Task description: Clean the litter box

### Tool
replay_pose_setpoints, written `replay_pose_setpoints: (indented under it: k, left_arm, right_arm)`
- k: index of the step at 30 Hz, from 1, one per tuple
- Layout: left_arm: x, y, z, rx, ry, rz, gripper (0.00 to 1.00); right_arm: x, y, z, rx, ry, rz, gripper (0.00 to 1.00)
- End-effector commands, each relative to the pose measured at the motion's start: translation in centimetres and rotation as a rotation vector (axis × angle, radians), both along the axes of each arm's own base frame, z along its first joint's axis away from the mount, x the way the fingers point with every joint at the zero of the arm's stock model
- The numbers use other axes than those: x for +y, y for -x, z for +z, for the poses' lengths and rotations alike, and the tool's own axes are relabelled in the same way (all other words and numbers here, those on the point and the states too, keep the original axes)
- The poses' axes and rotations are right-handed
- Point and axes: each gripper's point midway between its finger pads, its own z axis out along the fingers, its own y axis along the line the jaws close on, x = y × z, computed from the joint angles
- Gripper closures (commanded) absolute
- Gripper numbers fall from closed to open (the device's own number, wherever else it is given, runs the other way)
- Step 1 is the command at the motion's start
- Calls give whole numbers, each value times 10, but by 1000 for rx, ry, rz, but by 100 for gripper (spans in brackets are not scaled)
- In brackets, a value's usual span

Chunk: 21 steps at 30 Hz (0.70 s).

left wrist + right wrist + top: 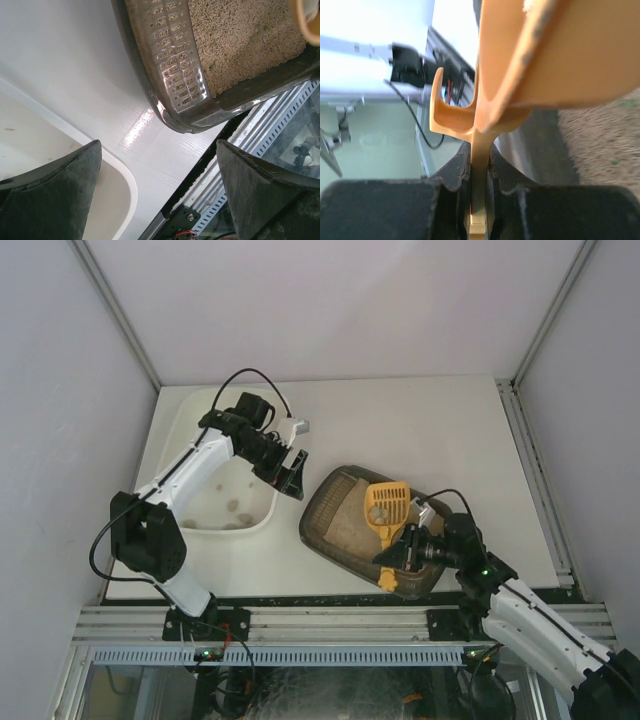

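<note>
The white table point(420, 430) is smooth and glossy, and the biggest thing on it is a white plastic tub point(200, 502) at the left, deep and round-cornered, with a few small dull lumps point(235, 506) on its floor. Just right of it, near the front edge, sits the litter box point(312, 530), turned at an angle. It is a dark grey-brown tray with rounded corners and a wall moulded in rows of small slots point(175, 65). Inside is beige, grainy litter point(240, 35). A yellow-orange plastic scoop point(386, 505) with a slotted head is held over the litter. The right gripper point(400, 552) has its black fingers point(450, 175) clamped tight on the scoop's thin handle point(479, 150). The left gripper point(292, 472) hangs above the table between tub and tray, its jaws spread wide and holding nothing.
</note>
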Motion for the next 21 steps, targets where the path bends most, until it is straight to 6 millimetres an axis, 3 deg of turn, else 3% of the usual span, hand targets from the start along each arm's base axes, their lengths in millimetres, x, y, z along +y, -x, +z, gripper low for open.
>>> replay_pose_setpoints:
  k: [1,5,10,13,18,21]
  left_arm:
    - [1,4,9,-47,15,-22,0]
    - [0,4,8,-43,18,-26,0]
    - [2,7,10,-49,16,-35,0]
    - [0,8,11,-45,24,-39,0]
    - [1,8,13,-47,26,-40,0]
    - [0,8,13,-39,38,-41,0]
  right_arm:
    - [21,9,21,-74,10,90,100]
    - [3,-10,17,-39,-52,-17,100]
    - [19,8,25,-52,-9,100,100]
    - [4,-9,24,-46,-62,4,100]
    - [13,2,26,-44,-44,61,100]
    - [3,-10,31,-39,-96,-9,100]
